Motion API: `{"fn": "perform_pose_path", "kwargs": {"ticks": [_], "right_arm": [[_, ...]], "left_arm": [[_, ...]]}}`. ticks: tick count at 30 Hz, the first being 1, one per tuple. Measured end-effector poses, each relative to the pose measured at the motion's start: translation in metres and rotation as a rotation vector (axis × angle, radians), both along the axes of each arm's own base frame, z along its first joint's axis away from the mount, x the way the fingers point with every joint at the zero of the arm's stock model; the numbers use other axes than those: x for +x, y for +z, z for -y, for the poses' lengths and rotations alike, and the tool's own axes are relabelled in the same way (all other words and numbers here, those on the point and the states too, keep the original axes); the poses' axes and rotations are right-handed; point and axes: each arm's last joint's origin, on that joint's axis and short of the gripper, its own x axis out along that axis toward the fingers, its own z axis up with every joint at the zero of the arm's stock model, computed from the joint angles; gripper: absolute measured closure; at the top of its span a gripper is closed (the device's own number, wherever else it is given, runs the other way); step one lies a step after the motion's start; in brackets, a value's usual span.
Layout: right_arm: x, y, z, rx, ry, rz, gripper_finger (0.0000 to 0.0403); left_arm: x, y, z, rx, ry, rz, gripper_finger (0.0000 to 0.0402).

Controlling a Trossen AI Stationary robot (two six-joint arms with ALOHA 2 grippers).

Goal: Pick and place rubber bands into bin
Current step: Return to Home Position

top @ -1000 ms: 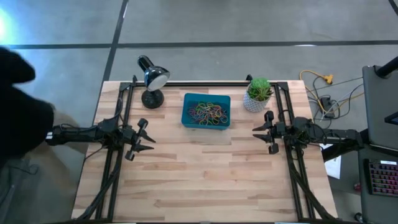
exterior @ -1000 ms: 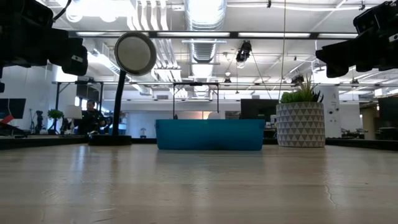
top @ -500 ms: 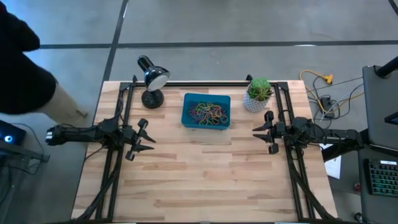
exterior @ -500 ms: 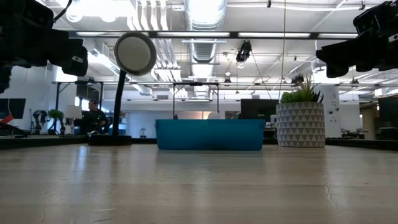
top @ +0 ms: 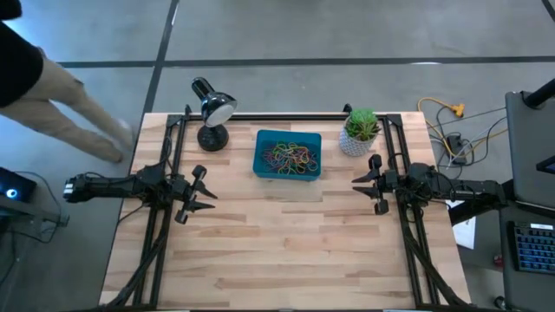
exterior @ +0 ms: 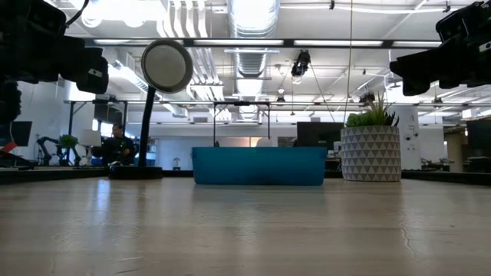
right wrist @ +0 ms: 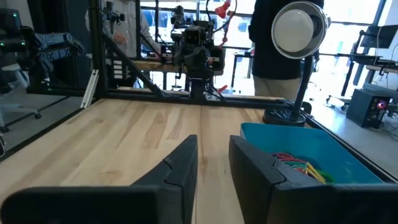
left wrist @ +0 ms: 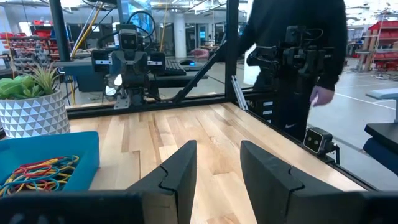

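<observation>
The teal-blue bin (top: 288,156) stands at the table's far middle, and a heap of mixed-colour rubber bands (top: 290,157) lies inside it. The bin also shows in the low view (exterior: 258,166), the left wrist view (left wrist: 43,163) and the right wrist view (right wrist: 311,154). My left gripper (top: 206,193) hovers open and empty above the table's left side. My right gripper (top: 358,184) hovers open and empty above the right side. Both point toward the table's middle. I see no rubber bands on the bare tabletop.
A black desk lamp (top: 211,111) stands left of the bin. A white pot with a green plant (top: 357,133) stands right of it. Black frame rails (top: 165,217) run along both table sides. A person (top: 52,95) is beyond the table's far left corner.
Both arms have kept still. The person beyond the table's left edge has moved away toward the far left.
</observation>
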Motion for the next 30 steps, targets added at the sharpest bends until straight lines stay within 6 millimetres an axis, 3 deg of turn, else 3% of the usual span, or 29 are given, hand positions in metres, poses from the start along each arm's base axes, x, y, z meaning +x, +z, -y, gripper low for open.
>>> {"fn": "perform_pose_path", "kwargs": {"ticks": [30], "right_arm": [[0.0000, 0.0000, 0.0000, 0.000, 0.000, 0.000, 0.0320]], "left_arm": [[0.0001, -0.0001, 0.0001, 0.000, -0.001, -0.001, 0.0292]]}}
